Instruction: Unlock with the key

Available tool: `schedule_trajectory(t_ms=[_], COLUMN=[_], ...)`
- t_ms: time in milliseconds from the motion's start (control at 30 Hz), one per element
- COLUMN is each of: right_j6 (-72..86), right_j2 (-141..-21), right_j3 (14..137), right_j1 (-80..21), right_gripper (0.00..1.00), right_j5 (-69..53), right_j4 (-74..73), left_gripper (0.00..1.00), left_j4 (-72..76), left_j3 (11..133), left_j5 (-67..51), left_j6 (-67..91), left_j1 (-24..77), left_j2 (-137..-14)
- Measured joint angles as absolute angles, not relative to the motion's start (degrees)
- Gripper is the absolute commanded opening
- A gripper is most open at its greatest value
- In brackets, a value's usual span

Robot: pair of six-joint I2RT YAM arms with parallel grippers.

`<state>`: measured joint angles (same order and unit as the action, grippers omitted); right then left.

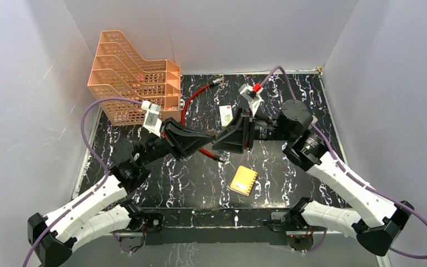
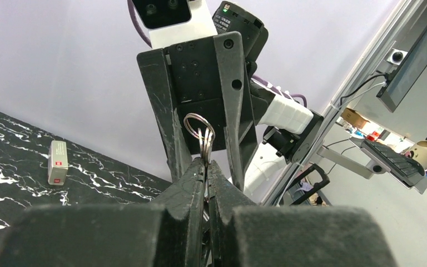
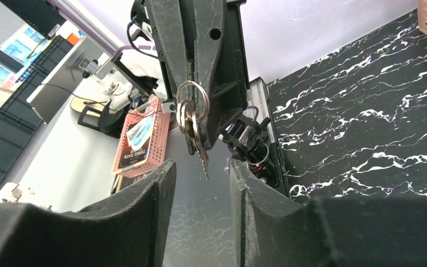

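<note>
The jaws of the left gripper (image 2: 205, 167) are pressed together on the key (image 2: 204, 147), holding it in the air above the middle of the table (image 1: 194, 181). The right gripper (image 3: 201, 167) faces it with its jaws standing apart on either side of the hanging metal, not touching it. The key looks light, stiff, thin and smooth, so it would likely twist or slip in a loose pinch. The loose split ring (image 2: 198, 114) can swing, so the better hold is probably flat across the head's broad faces, leaving the blade free.

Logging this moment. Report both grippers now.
The left gripper is closed on the key.
The right gripper is open, holding nothing.
</note>
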<state>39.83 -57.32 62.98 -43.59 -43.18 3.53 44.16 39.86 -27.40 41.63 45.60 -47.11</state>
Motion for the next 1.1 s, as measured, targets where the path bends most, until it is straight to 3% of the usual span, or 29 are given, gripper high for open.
schedule_trajectory(t_ms=[167,300,600,833,1100], right_j6=[39.00,38.59,37.28,37.32,37.43], right_j2=[-58.37,-58.33,-56.03,-55.79,-55.92], right_j3=[63.00,63.13,63.13,63.13,63.13], right_j1=[-45.36,-45.41,-45.41,-45.41,-45.41], right_gripper=[0.37,0.44,0.45,0.34,0.10], right_j5=[-41.58,-40.47,-37.50,-37.50,-37.87], right_j4=[3.05,3.09,2.76,3.14,3.31], left_gripper=[0.00,0.00,0.00,0.00,0.00], left_j4=[44.58,44.93,45.08,45.10,45.06], left_j3=[39.86,39.86,39.86,39.86,39.86], left_j5=[-27.40,-27.42,-27.40,-27.38,-27.35], left_j6=[42.24,42.33,42.44,42.46,42.41], left_j1=[45.60,45.60,45.60,45.60,45.60], left_j2=[-47.81,-47.79,-47.03,-46.94,-46.78])
